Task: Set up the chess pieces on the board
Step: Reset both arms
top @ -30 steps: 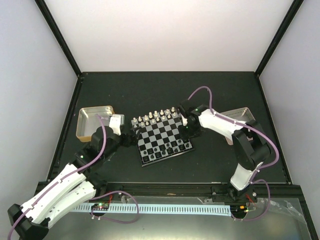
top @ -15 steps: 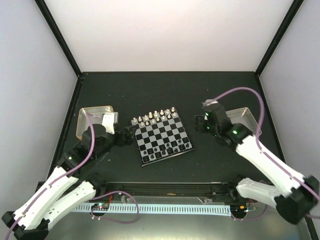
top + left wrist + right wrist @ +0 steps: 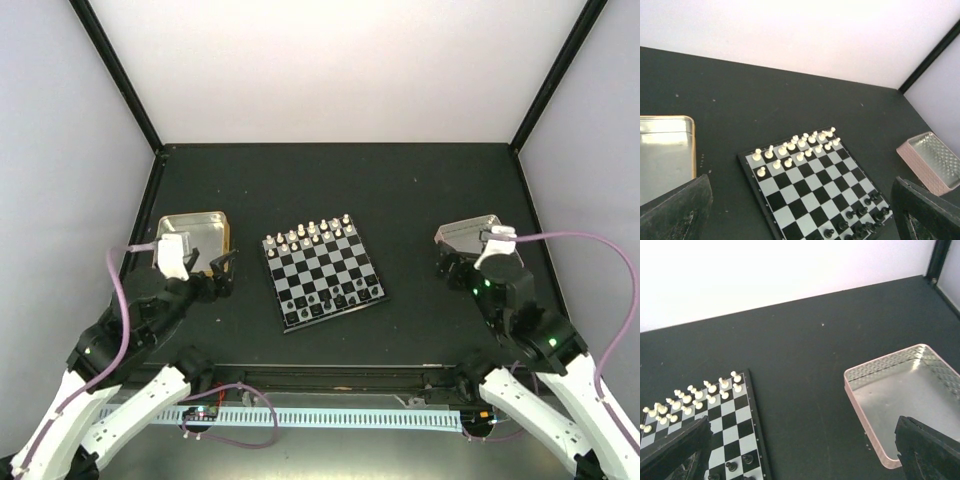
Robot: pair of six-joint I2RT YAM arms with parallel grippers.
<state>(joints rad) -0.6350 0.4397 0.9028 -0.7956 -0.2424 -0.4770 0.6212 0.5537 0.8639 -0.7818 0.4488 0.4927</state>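
Sitting on dark tabletop (image 3: 400, 190): board (image 3: 323, 272) | pale walls (image 3: 330, 70) | left claw (image 3: 224, 266) spread | right claw (image 3: 454, 271) spread

Gold-rimmed metal tray (image 3: 665, 150) at left, pinkish textured metal tray (image 3: 900, 390) at right, black tabletop (image 3: 330, 180), pale walls (image 3: 340, 70)

The left arm (image 3: 150, 312) and the right arm (image 3: 520, 300) are wearing white shells over black joints. A lilac left cable (image 3: 115, 290) is looping off one, and a lilac right cable (image 3: 600, 242) is arcing off the other. A small green light (image 3: 487, 285) is glowing on the right arm's black wrist. The left tool (image 3: 222, 275) and the right tool (image 3: 452, 270) are showing matte black, wedge-shaped fingers (image 3: 677, 210), looking scuffed grey in the wrist views.
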